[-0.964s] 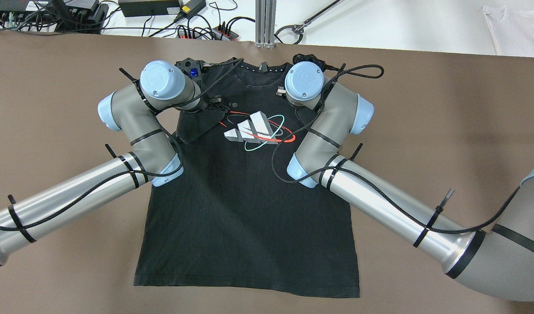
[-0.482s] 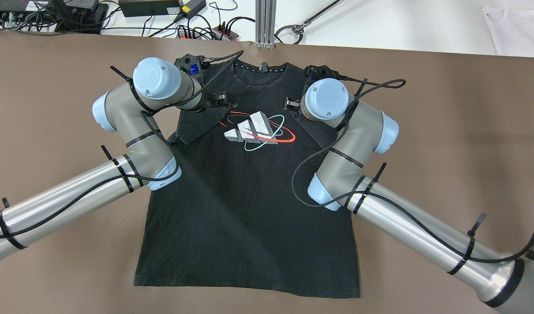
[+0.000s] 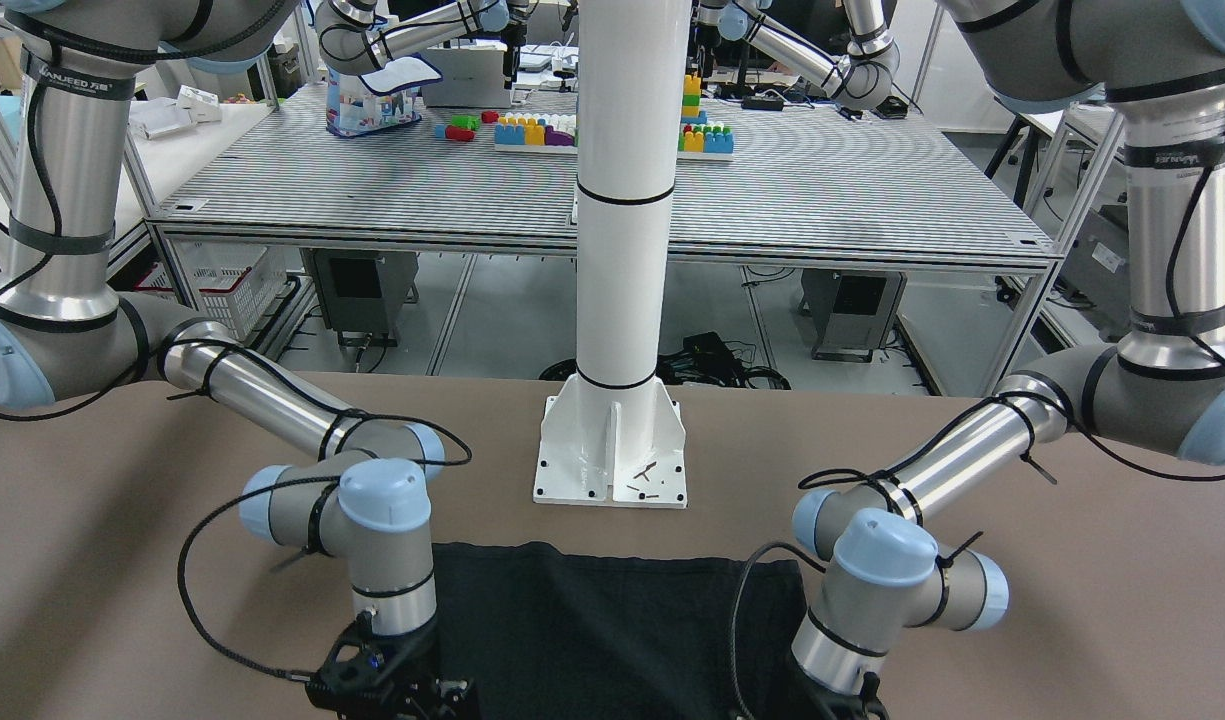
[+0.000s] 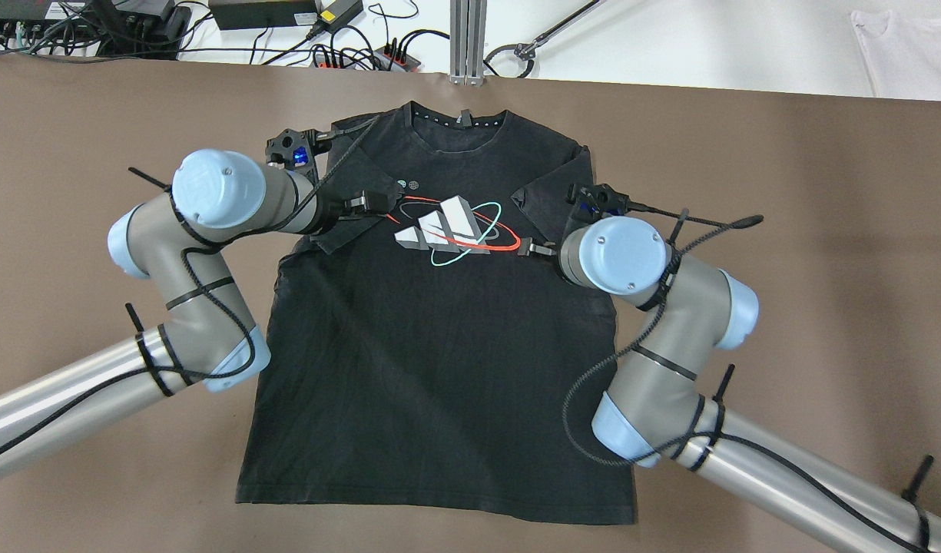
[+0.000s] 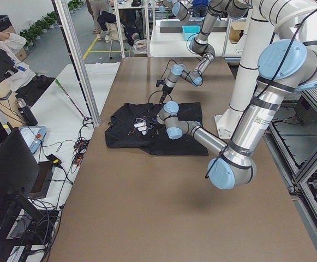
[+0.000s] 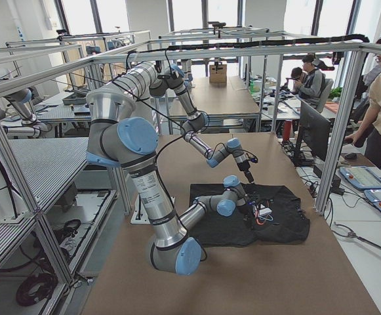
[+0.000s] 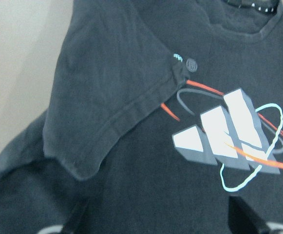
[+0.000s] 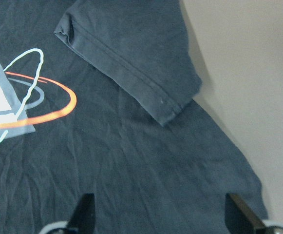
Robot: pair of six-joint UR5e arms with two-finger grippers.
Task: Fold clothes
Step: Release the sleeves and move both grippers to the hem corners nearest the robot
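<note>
The clothes are one black T-shirt (image 4: 439, 369) with a white, red and teal chest logo (image 4: 447, 230). It lies flat and face up on the brown table. Both short sleeves are folded inward: the left sleeve (image 7: 107, 97) and the right sleeve (image 8: 131, 53). My left gripper (image 4: 370, 201) hovers over the left sleeve's inner edge, open and empty, its fingertips (image 7: 78, 219) wide apart. My right gripper (image 4: 533, 250) hovers just below the right sleeve beside the logo, open and empty, its fingertips (image 8: 238, 214) wide apart. The shirt's hem (image 3: 612, 560) shows in the front-facing view.
A white pole on a base plate (image 3: 612, 455) stands at the robot's side of the table. Cables and a power strip (image 4: 362, 54) lie beyond the far edge, with an aluminium post (image 4: 466, 38) and a white cloth (image 4: 908, 42). People stand near the far edge (image 6: 380, 111).
Both arms have drawn back from the collar end toward the robot, the right one farther and outward. Both sleeves stay folded inward on the chest.
</note>
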